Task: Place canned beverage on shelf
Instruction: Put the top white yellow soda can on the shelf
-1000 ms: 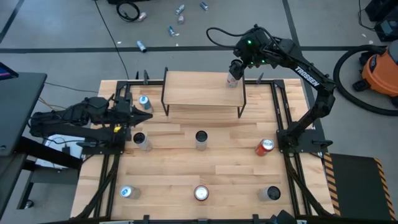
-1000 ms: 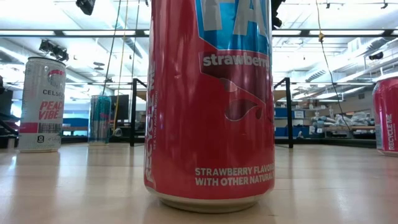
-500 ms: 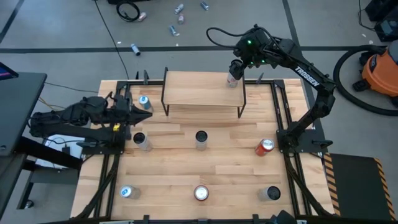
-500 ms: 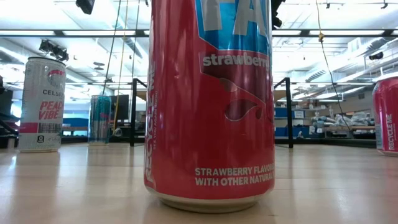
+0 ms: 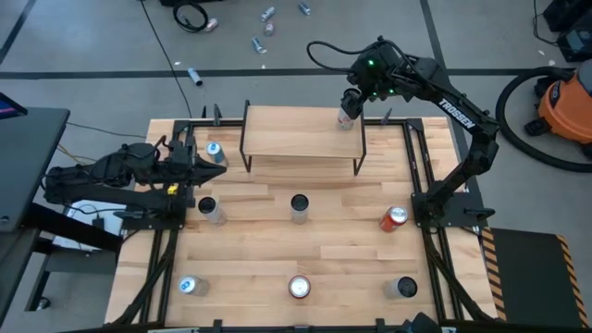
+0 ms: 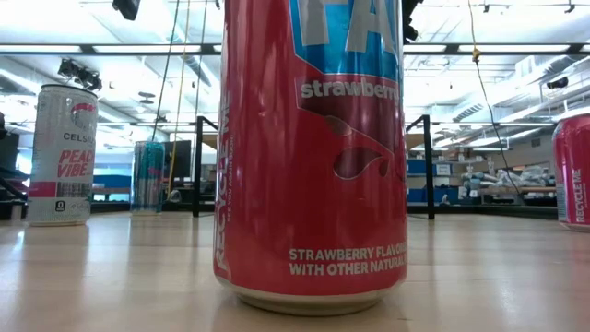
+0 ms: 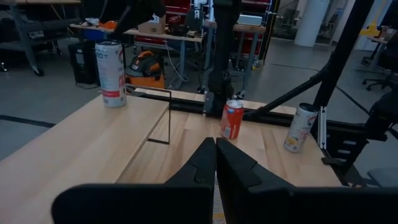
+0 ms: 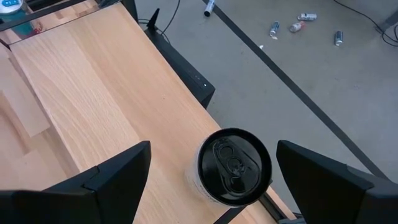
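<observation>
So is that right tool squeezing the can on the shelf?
No, the right tool is open, its fingers standing clear on either side of the can, which stands on the shelf.

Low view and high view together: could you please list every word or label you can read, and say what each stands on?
"strawberry", "STRAWBERRY FLAVOR WITH OTHER NATURAL" (cut off): big red can nearest the low camera; the large white letters at its top are cropped.
"CELSIUS", partly cut, and "PEACH VIBE": tall white can.
"RECYCLE ME": red can at the picture's edge.
"TROSSEN": dark right arm.
Smaller print on the cans: too small to read.
</observation>
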You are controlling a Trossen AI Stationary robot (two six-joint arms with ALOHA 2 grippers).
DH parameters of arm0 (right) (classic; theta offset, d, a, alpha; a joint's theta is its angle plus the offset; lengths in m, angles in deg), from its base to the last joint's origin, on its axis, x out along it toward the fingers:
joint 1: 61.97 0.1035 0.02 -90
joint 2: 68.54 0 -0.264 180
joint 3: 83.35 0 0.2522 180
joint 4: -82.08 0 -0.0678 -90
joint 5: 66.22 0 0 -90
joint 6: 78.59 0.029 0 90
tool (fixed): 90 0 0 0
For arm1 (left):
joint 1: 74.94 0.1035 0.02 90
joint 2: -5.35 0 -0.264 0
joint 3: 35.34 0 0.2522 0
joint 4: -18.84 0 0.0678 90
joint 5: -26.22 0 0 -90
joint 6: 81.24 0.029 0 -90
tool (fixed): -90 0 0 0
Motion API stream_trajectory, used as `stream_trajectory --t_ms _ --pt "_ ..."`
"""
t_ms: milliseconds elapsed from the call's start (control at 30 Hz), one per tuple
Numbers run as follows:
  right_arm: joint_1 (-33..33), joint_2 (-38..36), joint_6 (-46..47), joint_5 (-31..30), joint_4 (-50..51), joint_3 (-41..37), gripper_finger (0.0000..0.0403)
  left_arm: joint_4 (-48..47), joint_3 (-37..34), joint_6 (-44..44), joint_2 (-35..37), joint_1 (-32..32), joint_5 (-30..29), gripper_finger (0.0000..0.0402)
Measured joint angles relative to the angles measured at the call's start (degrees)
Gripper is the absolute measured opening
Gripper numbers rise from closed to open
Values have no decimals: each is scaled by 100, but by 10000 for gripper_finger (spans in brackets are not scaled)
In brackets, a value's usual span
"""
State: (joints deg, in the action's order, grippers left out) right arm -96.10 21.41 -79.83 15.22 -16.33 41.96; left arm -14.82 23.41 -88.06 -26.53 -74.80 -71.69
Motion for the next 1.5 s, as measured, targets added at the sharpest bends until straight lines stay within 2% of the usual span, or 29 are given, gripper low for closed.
stream_trajectory --t_ms 567,700,1000,1100,1233,1500 --pt "0 0 -87 -17 0 0 358 81 0 339 2 1 191 24" --pt "-1 0 -110 -19 0 0 357 72 0 348 2 0 424 62" --pt "0 -1 -155 -43 -1 0 356 -7 0 711 2 5 324 224" --pt "0 0 -155 -41 -2 0 356 -9 0 1019 0 7 258 261" --pt "0 0 -155 -41 -3 0 356 -9 0 1051 2 7 254 280" --pt "0 0 -133 -39 -270 0 357 162 0 1052 0 109 426 282"
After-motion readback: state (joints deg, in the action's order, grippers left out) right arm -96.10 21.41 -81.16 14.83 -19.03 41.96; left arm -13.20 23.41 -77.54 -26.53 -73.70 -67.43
